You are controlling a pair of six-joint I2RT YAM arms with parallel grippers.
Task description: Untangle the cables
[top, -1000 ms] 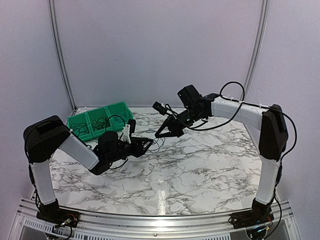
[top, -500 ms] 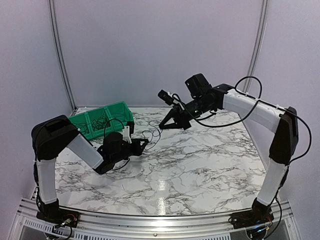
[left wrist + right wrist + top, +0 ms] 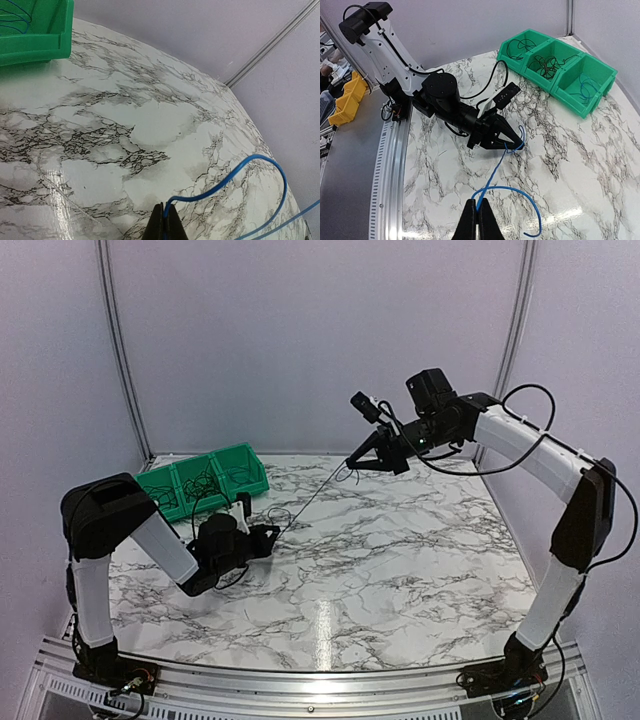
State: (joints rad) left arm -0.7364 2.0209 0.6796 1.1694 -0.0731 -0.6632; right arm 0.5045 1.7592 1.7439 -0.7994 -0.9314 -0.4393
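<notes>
While taut, blue cable (image 3: 495, 172) between left gripper (image 3: 274, 532) and right gripper (image 3: 351, 462).

The left gripper (image 3: 163, 222) shows only its fingertips at the bottom edge of its own wrist view. The blue wire (image 3: 240, 170) pinched there runs out of the picture at the lower right. The green bin (image 3: 35, 30) is cut off by the top left corner. The right gripper (image 3: 476, 220) is cropped likewise (tips only). From above, the dark wires (image 3: 200, 480) in the bin are too small to tell apart. The yellow bins (image 3: 345, 107) are near the left edge.
</notes>
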